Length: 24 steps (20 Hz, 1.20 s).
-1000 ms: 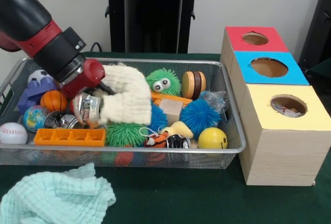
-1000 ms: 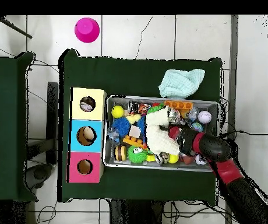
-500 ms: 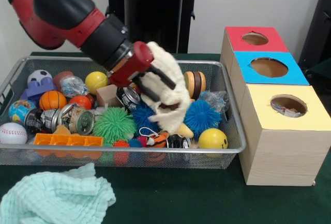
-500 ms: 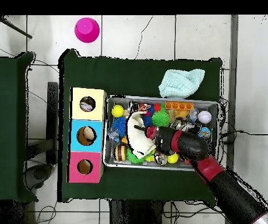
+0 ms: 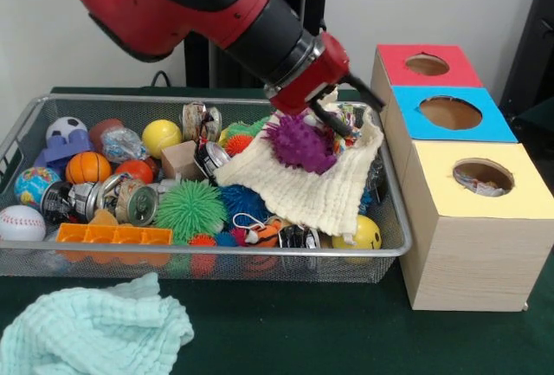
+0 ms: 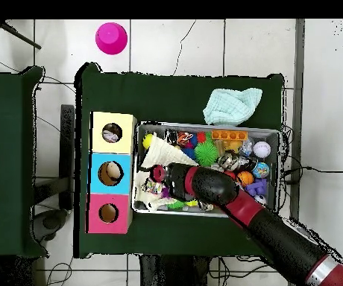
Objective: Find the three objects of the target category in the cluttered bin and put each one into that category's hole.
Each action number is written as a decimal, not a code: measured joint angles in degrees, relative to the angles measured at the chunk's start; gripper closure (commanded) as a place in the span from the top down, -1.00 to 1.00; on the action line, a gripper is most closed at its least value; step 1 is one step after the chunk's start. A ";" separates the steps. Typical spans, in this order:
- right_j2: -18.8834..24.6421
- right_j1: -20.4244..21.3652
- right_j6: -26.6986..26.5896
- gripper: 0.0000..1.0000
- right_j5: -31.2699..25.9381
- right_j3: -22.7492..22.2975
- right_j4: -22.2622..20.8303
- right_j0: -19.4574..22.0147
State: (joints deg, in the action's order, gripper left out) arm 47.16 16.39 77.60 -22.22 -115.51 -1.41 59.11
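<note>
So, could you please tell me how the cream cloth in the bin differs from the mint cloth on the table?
The cream cloth is spread over toys inside the wire bin, beneath the gripper; the mint cloth lies crumpled on the green table outside the bin. A purple spiky ball rests on the cream one; nothing rests on the mint one. Both look waffle-textured.

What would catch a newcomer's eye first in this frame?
The red and black arm sweeps down across the wire bin, its end effector at the bin's end nearest the boxes, above a cream cloth draped over the toys with a purple spiky ball lying on it. Beside the bin stand three boxes with round holes: red, blue and yellow.
</note>
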 measured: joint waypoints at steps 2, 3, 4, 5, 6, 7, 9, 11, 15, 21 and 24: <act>0.06 1.43 0.00 1.00 0.00 -0.83 0.58 -1.09; 0.02 2.33 0.00 1.00 0.00 -1.20 0.82 -1.71; -0.01 2.72 0.00 1.00 0.00 -1.33 0.88 -1.97; -0.28 3.98 0.00 1.00 0.00 -1.60 0.99 -2.86; -0.64 5.12 0.00 1.00 0.00 -1.74 0.98 -3.68; -1.39 6.78 0.00 1.00 0.00 -1.79 0.98 -4.92; -2.17 8.23 0.00 1.00 0.00 -1.80 0.96 -6.01; -4.20 11.24 0.00 1.00 -0.04 -1.80 0.95 -8.34; -9.88 15.56 0.00 1.00 -2.06 -0.94 0.61 -13.02; -21.57 20.18 0.00 1.00 -12.10 4.40 -5.45 -22.09; -25.02 21.64 0.00 1.00 -16.30 6.40 -7.71 -24.61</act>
State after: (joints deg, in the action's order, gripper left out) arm 22.14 38.03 77.60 -38.52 -109.11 -9.12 34.51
